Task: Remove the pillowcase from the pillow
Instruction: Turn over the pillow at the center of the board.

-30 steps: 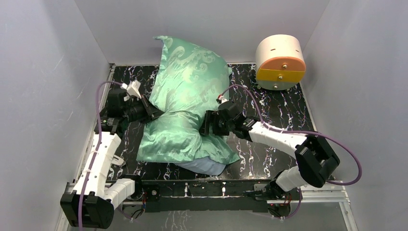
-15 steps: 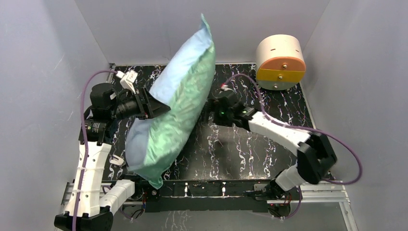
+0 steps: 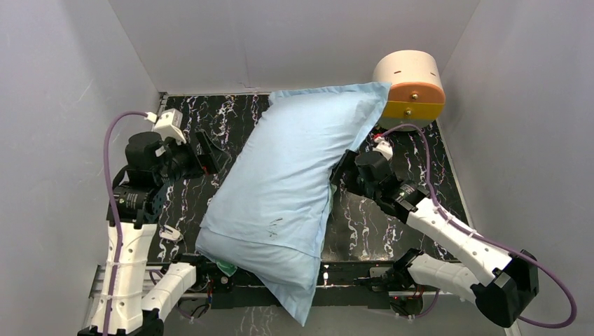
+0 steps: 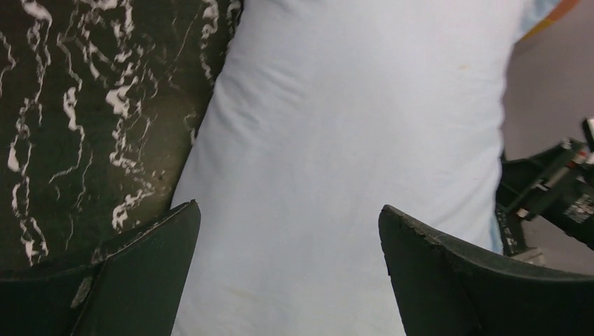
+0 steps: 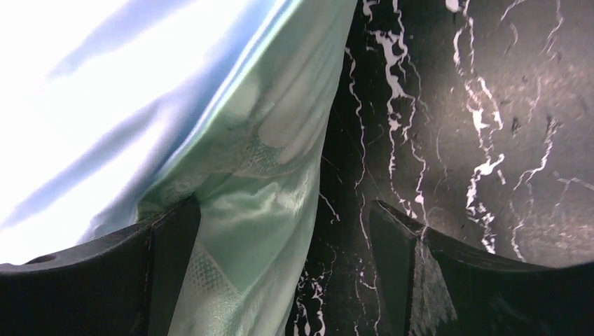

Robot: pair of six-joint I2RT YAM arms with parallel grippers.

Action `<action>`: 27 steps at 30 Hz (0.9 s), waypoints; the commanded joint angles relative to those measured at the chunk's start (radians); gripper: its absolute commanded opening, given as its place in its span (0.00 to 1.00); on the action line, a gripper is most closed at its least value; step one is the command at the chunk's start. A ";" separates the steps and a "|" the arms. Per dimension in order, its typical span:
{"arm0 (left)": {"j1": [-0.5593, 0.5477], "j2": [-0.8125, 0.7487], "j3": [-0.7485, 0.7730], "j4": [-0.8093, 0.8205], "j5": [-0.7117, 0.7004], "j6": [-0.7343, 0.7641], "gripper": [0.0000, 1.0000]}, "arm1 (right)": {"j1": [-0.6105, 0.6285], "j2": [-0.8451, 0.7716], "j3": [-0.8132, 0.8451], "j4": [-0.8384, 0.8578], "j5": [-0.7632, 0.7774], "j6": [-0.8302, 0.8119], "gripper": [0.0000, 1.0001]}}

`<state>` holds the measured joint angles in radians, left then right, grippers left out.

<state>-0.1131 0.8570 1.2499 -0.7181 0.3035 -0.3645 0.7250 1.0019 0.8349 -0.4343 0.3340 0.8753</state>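
Note:
The pillowcase [image 3: 294,175] lies slantwise across the black marbled table [image 3: 392,231], its plain light blue face up and its near corner hanging over the front edge. The pillow inside it is hidden. My left gripper [image 3: 209,151] stands open just left of the pillowcase, apart from it; the left wrist view has the pale fabric [image 4: 350,126] beyond the spread jaws of that gripper [image 4: 288,208]. My right gripper [image 3: 343,171] is open at the pillowcase's right edge. Mint-green satin [image 5: 259,161] hangs against the left finger [image 5: 168,266] of the gripper [image 5: 284,205], unclamped.
A round cream-and-orange drum [image 3: 410,87] stands at the back right, touching the pillowcase's far corner. Grey walls close in the table on three sides. Bare table shows at the left [image 3: 189,203] and right of the pillowcase.
The covered pillow was swung up on edge and flipped, from mint face up to blue face up. My left gripper opened and let it go. The right gripper drew back to its right edge.

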 commanded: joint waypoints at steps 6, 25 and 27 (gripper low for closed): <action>0.001 0.128 -0.426 0.249 0.352 -0.099 0.98 | 0.006 -0.083 -0.195 0.098 -0.090 0.231 0.99; -0.238 -0.092 -0.495 0.335 0.536 -0.304 0.61 | -0.207 0.711 0.760 -0.179 -0.591 -0.360 0.92; -0.239 -0.095 -0.430 0.243 0.435 -0.252 0.76 | -0.202 0.737 0.837 -0.316 -0.316 -0.400 0.94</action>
<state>-0.3332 0.7994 0.7265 -0.4286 0.7380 -0.6235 0.4812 1.7115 1.4700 -0.5350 -0.1360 0.6460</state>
